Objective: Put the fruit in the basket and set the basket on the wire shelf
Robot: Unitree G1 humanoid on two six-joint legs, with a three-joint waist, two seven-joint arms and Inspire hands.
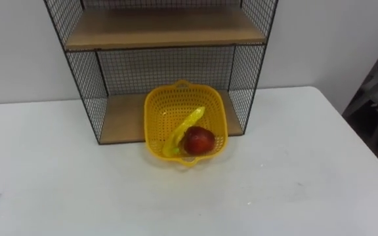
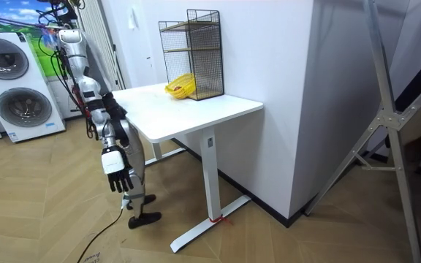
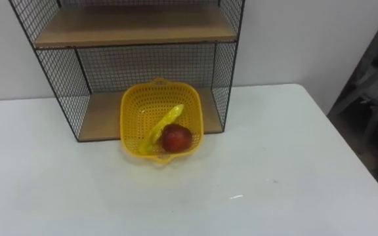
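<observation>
The yellow basket (image 1: 166, 108) sat half inside the lower bay of the wire shelf (image 1: 84, 78) with its front rim out on the white counter (image 1: 294, 170). It held a banana (image 1: 189, 122) and a red apple (image 1: 199, 140). The right hand (image 2: 117, 172) hung at the robot's side, loose-fingered and empty.

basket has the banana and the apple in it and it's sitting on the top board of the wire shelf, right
The level is wrong. The basket holds the banana and the apple, but it sits on the bottom board of the wire shelf, its front edge out over the table. The left eye view shows it.
</observation>
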